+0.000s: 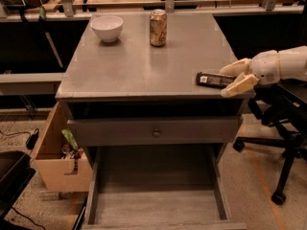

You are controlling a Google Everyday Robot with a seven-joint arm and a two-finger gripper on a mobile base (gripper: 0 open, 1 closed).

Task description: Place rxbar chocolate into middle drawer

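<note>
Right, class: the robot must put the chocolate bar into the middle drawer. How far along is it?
Done: the middle drawer stands pulled out, floor bare. In hand: the gripper is at the right end of the rxbar chocolate, which lies flat on the cabinet top. Left: lifting the bar, carrying it down and setting it in the drawer.

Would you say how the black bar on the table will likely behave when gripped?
The rxbar chocolate, at the gripper by the table's right edge, looks flat, so unlikely to roll; its glossy wrapper may slip; probably light.
</note>
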